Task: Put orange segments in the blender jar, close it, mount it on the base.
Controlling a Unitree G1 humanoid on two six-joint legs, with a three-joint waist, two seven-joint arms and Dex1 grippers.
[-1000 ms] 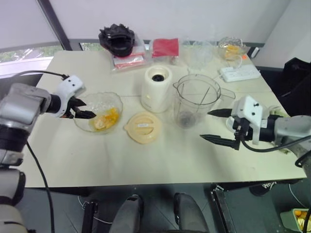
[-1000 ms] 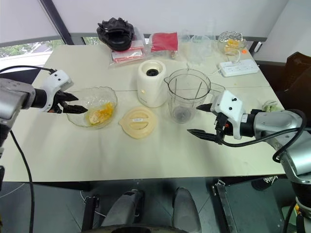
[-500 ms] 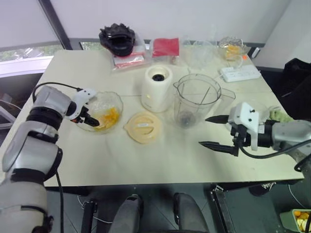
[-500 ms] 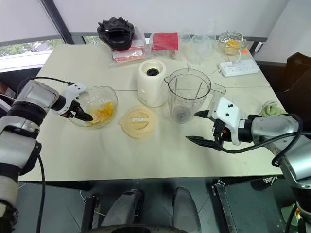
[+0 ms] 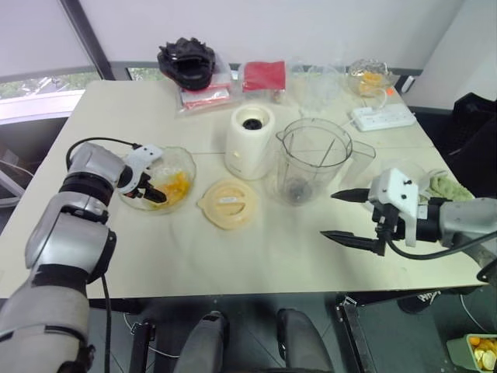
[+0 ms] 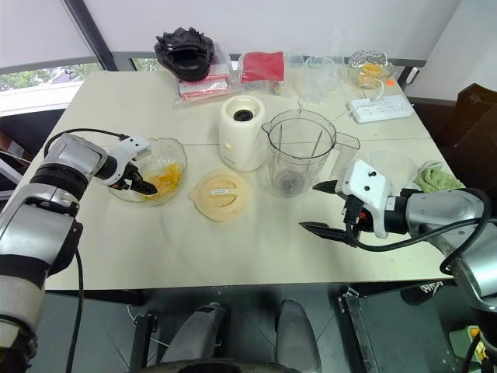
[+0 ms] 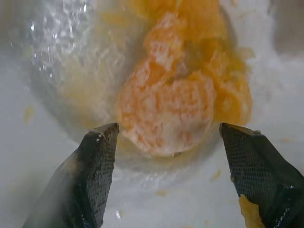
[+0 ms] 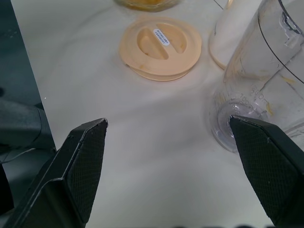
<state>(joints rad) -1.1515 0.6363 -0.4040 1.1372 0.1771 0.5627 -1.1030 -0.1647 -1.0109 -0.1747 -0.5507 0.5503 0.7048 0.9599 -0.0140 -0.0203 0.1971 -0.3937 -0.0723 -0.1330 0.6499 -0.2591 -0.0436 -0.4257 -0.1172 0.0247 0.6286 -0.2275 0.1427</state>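
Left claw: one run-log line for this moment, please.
left claw open over orange segments in clear glass bowl | right claw open, empty | clear blender jar open

No writing can be read anywhere. The cream lid (image 8: 160,49), lying on the desk (image 8: 142,142) just beside the blender jar (image 8: 270,61), has a small white sticker (image 8: 160,33) near its middle with dark print too fine to read. Faint raised markings (image 8: 243,100) low on the blender jar's clear wall are also illegible.
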